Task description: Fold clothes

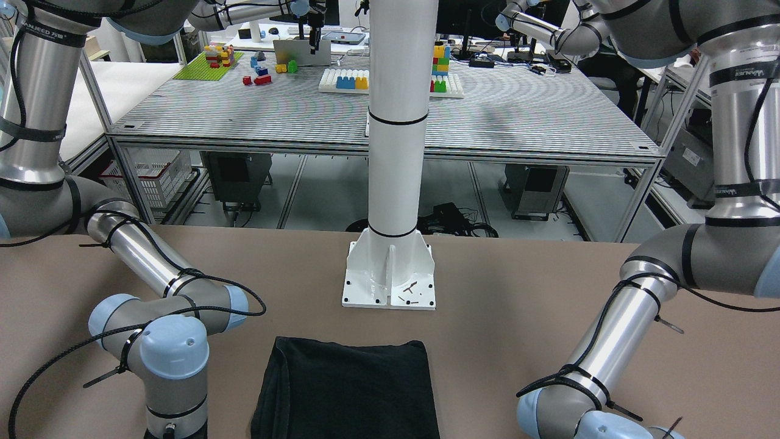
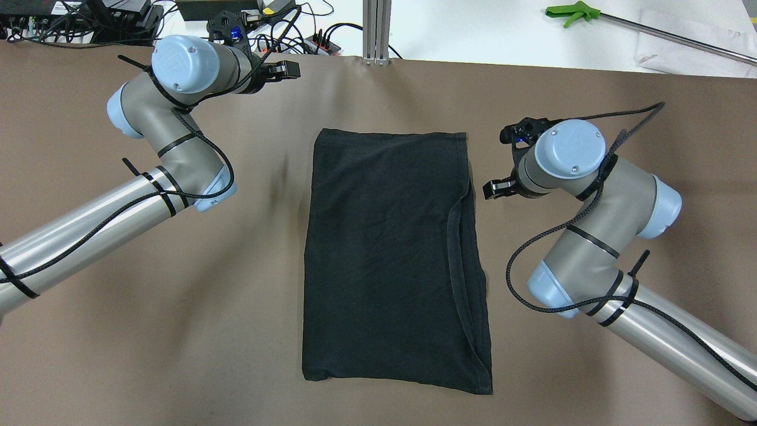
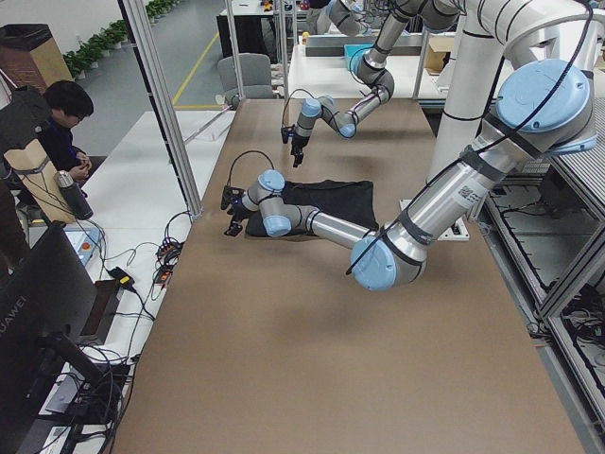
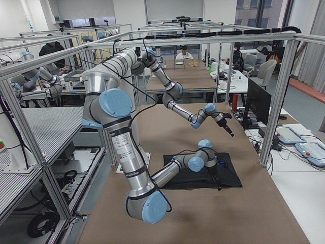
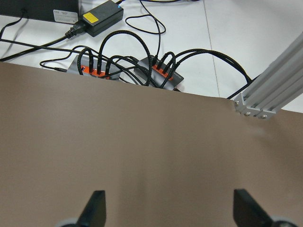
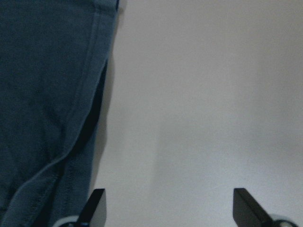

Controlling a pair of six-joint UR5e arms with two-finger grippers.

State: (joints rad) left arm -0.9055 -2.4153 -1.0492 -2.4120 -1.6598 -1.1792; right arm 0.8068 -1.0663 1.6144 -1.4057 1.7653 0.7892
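The clothes [image 2: 390, 254] lay flat in the middle of the table [image 2: 148, 355], folded to a long rectangle. My right gripper [image 6: 169, 208] hovered just beside their loose right hem, fingers wide and empty, probably to pinch it. My left gripper [image 5: 170, 210] hung equally wide by the far edge, clear of the cloth.

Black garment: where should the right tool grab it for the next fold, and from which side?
Probably the far right corner of the garment, coming in from its right. The open right tool hovers just off that edge, where the hemmed layers lie flat and stacked, so a low pinch should catch them all. Nearer the robot, the top layer curls inward.
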